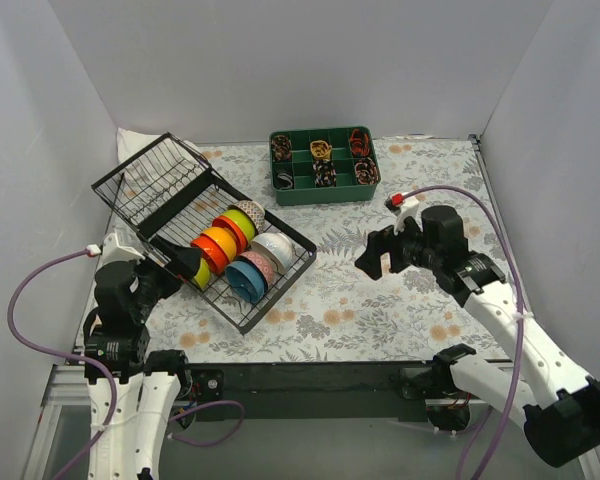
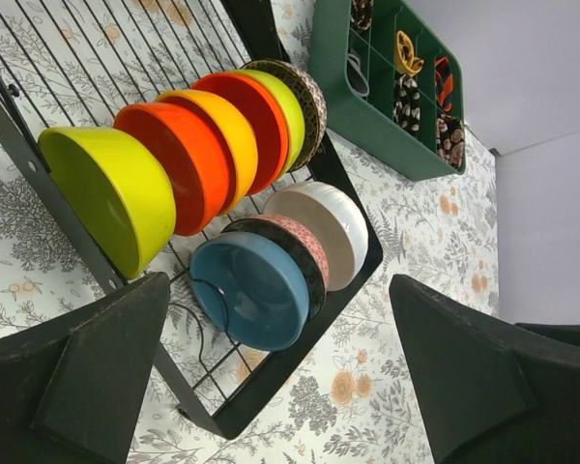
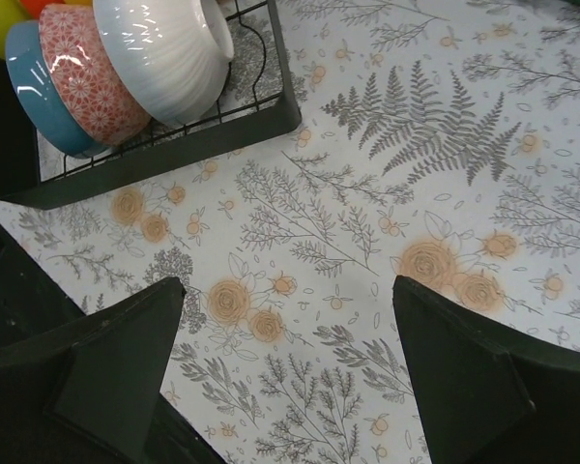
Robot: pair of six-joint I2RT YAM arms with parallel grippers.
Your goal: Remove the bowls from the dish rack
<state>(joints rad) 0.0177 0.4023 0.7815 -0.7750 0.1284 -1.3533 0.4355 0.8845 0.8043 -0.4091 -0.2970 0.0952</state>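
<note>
The black wire dish rack point(image 1: 276, 299) sits at the left of the table with a tilted wire panel behind it. It holds two rows of bowls on edge: lime-yellow point(image 2: 111, 193), orange point(image 2: 179, 164), yellow-orange point(image 2: 227, 130), red point(image 2: 259, 116), lime point(image 2: 288, 104) and dark-patterned point(image 2: 312, 97); then blue point(image 2: 251, 290), pink mosaic point(image 2: 300, 244) and white point(image 2: 327, 224). My left gripper point(image 1: 185, 262) is open and empty at the rack's near left end, beside the lime-yellow bowl point(image 1: 202, 276). My right gripper point(image 1: 375, 255) is open and empty over bare cloth, right of the white bowl point(image 1: 273, 250).
A green divided tray point(image 1: 323, 188) of small items stands at the back centre, also in the left wrist view point(image 2: 367, 116). A floral cloth point(image 1: 380, 310) covers the table. White walls close in the left, back and right. The rack's front rail point(image 3: 174, 150) lies just left of my right gripper.
</note>
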